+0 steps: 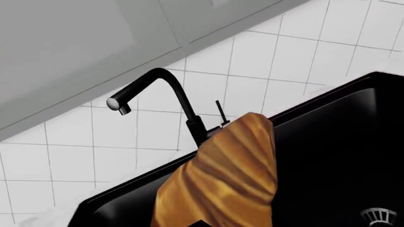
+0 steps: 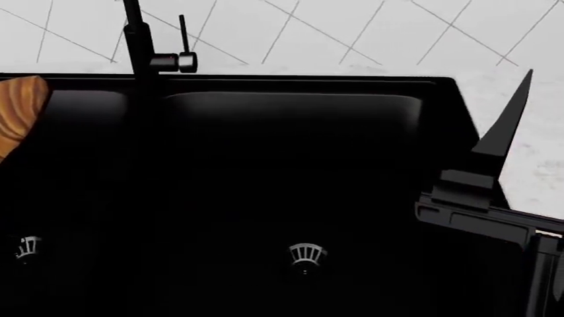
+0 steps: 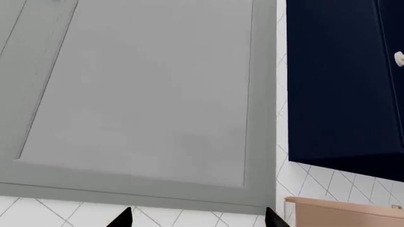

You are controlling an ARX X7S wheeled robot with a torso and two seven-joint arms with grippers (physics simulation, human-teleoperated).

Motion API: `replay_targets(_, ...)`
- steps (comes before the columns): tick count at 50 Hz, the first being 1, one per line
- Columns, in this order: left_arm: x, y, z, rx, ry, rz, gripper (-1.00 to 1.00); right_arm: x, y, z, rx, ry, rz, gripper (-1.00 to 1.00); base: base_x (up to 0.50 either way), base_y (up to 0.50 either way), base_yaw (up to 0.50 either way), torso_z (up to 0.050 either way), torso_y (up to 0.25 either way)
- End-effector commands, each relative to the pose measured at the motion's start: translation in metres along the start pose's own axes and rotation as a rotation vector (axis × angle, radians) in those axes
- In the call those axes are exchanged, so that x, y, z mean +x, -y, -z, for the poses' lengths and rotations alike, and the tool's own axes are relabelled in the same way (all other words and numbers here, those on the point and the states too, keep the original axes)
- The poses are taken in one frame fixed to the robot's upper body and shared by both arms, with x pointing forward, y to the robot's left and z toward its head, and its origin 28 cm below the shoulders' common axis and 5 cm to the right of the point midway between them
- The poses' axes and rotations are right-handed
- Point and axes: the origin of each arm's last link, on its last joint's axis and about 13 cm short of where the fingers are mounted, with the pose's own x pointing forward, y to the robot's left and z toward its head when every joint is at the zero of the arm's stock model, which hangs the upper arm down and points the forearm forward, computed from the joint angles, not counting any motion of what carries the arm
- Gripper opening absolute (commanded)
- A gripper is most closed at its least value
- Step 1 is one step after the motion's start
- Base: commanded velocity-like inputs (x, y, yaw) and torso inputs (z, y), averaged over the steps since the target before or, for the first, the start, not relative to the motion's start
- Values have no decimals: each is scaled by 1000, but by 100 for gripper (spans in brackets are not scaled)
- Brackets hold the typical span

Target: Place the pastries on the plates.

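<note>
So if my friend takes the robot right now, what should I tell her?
Left tool: not itself visible; the croissant fills the left wrist view close to the camera, raised above the black sink, so it looks held, but the grip is hidden.
Right tool: two tips apart, nothing between them, up beside the sink's right edge.
Donut and both plates: not in any view.
Done: the croissant looks picked up.
Left: find the plates, set the croissant on one, then fetch the donut for the other.
</note>
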Motion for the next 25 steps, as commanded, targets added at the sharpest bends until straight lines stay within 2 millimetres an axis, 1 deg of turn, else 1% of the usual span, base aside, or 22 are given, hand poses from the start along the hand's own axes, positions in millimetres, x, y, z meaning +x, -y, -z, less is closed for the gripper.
replay_targets(1,-2,2,-4,-14,33,10,-100,2,-2,-1,12,13,-12,100,0,500,0,0,0)
replay_targets(14,-4,2,-5,-15,32,3,-100,1,-2,-1,7,7,-13,100,0,500,0,0,1)
replay_targets(25,-6,1,-14,4,53,-9,-100,2,-1,2,6,8,-4,100,0,500,0,0,0)
